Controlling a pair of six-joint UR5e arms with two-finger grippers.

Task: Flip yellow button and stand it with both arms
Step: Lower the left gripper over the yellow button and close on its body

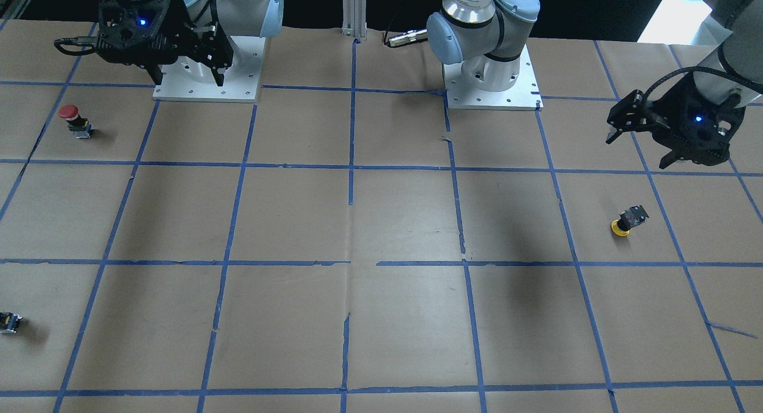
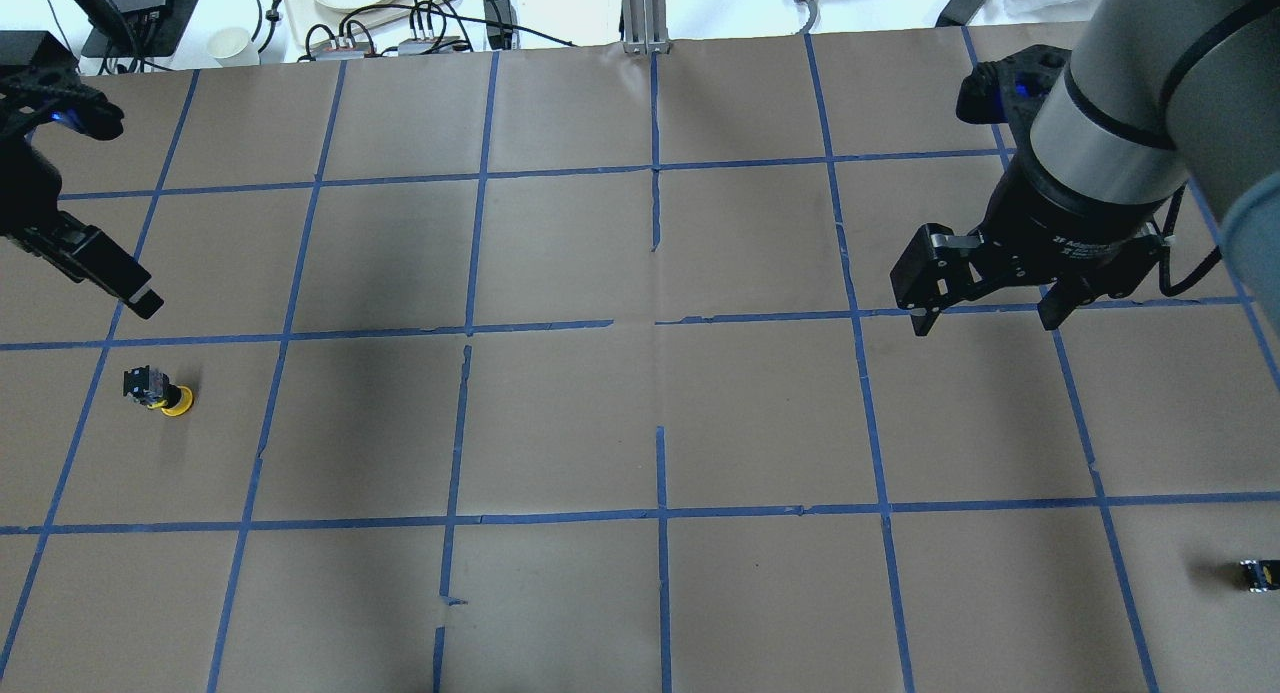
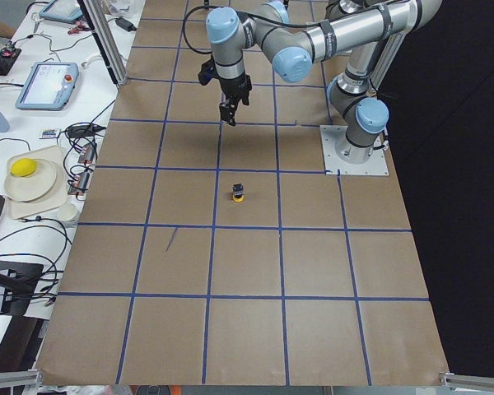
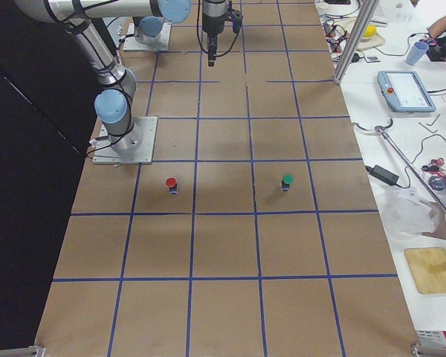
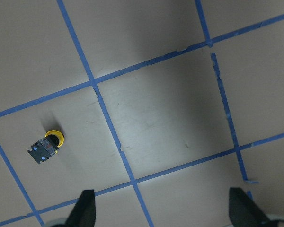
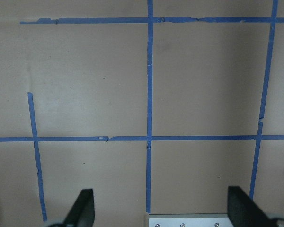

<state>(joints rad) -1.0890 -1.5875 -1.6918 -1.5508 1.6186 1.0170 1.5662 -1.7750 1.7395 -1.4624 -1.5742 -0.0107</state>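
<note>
The yellow button [image 1: 625, 222] rests upside down, with its yellow cap on the paper and its black body tilted up. It also shows in the overhead view [image 2: 160, 391], the exterior left view [image 3: 240, 193] and the left wrist view [image 5: 46, 146]. My left gripper [image 1: 641, 148] is open and empty, and it hangs above the table a little toward the robot's side of the button. In the left wrist view [image 5: 164, 210] the button lies to the left of its spread fingers. My right gripper [image 1: 188, 78] is open and empty, far across the table [image 2: 987, 321].
A red-capped button [image 1: 73, 120] stands near the right arm's base plate [image 1: 208, 94]. A green-capped button is on the right arm's side [image 2: 1258, 573]. It shows in the exterior right view.
</note>
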